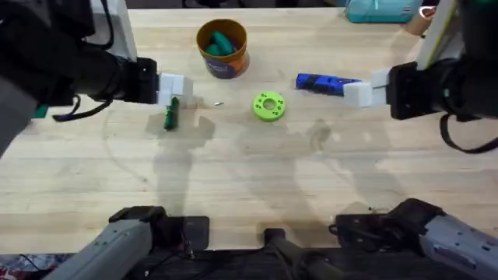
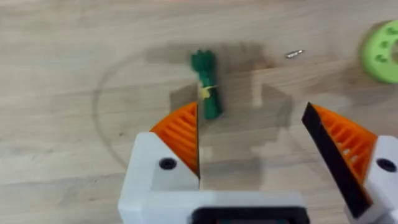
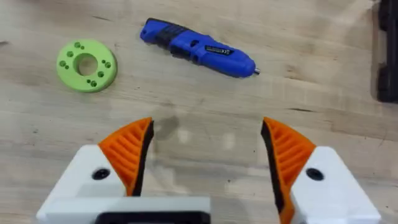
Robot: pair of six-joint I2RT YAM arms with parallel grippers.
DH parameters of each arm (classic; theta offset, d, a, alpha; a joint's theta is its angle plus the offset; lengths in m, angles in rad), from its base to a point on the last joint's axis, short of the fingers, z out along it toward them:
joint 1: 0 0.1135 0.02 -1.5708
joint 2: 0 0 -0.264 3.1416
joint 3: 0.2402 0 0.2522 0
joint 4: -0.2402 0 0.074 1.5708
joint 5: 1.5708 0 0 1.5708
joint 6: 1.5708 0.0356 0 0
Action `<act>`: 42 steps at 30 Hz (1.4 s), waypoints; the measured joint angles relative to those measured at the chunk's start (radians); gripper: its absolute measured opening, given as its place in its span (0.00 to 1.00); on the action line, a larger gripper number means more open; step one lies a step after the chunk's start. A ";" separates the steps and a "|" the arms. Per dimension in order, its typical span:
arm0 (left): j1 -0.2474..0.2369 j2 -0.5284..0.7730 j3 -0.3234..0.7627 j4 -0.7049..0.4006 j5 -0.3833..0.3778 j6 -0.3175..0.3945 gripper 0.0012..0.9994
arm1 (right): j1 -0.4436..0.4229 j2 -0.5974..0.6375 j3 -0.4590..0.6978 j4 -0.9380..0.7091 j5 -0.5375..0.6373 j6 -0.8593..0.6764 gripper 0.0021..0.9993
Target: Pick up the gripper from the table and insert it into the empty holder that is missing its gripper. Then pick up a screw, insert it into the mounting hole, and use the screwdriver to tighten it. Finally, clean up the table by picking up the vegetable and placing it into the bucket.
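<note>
A pale wooden tabletop (image 1: 257, 179) with fine grain carries everything. The slim dark-green toy vegetable (image 1: 171, 114) lies flat below the left gripper (image 2: 252, 140), whose orange-padded fingers are spread apart above it. The right gripper (image 3: 202, 152) hovers, fingers wide, near the thick blue cylindrical screwdriver (image 3: 199, 48); its label is illegible. Farther back stands the yellow-orange bucket (image 1: 222, 50), a lime-green disc (image 1: 269, 106) between.

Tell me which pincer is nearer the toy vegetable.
Left. The left pincer hangs open right over the toy vegetable, which lies on the table just beyond its orange pads. The right pincer, also open, sits across the table by the blue screwdriver.
</note>
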 joint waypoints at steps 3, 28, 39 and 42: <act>0.018 0.077 0.000 0.001 -0.022 -0.004 0.99 | 0.000 0.000 0.000 0.000 0.000 0.000 1.00; 0.032 0.570 0.004 0.129 -0.065 -0.013 0.99 | 0.000 0.000 0.000 0.001 0.000 0.000 1.00; 0.032 0.570 0.004 0.129 -0.065 -0.013 0.99 | 0.000 0.000 0.000 0.001 0.000 0.000 1.00; 0.032 0.570 0.004 0.129 -0.065 -0.013 0.99 | 0.000 0.000 0.000 0.001 0.000 0.000 1.00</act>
